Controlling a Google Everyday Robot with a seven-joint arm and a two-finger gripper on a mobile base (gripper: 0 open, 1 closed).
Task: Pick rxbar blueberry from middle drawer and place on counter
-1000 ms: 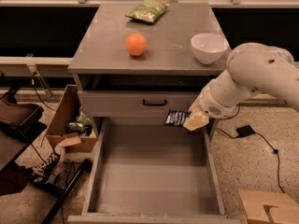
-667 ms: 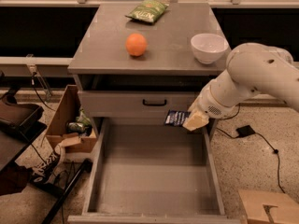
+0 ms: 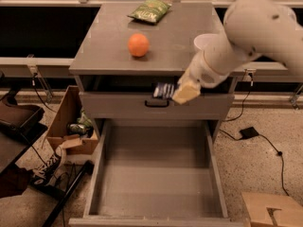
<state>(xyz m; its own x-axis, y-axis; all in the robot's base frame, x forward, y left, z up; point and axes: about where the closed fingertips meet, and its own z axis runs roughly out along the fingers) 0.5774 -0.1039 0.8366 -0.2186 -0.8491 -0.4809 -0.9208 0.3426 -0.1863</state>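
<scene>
My gripper is shut on the rxbar blueberry, a small dark-blue wrapper with white lettering. It holds the bar in the air in front of the cabinet, just below the counter's front edge and above the closed drawer front with the black handle. The middle drawer is pulled wide open below and its grey floor is bare. The counter is the grey cabinet top. My white arm reaches in from the right.
An orange and a green chip bag lie on the counter. A white bowl is partly hidden behind my arm. A cardboard box stands left of the cabinet, another at lower right. Cables and a black adapter lie on the floor.
My gripper has risen with the bar and moved a little left, from in front of the drawer front to just under the counter's edge. My arm now covers part of the bowl.
</scene>
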